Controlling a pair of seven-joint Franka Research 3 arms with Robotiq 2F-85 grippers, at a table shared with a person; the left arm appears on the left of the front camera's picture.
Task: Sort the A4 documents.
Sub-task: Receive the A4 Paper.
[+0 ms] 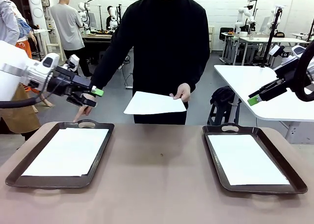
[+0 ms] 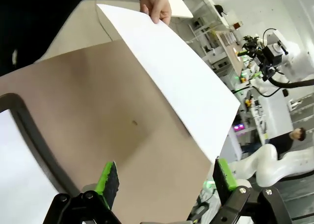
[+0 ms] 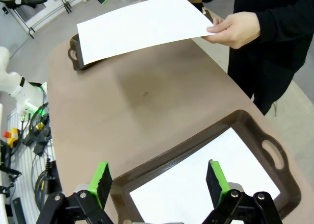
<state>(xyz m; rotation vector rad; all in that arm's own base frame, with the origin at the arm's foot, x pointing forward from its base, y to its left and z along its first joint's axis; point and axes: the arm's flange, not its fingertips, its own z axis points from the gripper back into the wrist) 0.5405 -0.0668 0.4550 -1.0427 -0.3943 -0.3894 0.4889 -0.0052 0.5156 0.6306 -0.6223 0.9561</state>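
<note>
A person's hand holds one white A4 sheet in the air over the table's far edge, between the two raised arms. The left gripper and the right gripper both have their jaws wide apart, holding nothing. Below each sits a dark brown tray, the left tray and the right tray, each with a white sheet lying flat in it.

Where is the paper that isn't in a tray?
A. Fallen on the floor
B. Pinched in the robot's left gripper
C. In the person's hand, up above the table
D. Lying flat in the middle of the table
C: the person's hand holds the sheet by one edge in the air over the table, and both grippers are open and apart from it.
</note>
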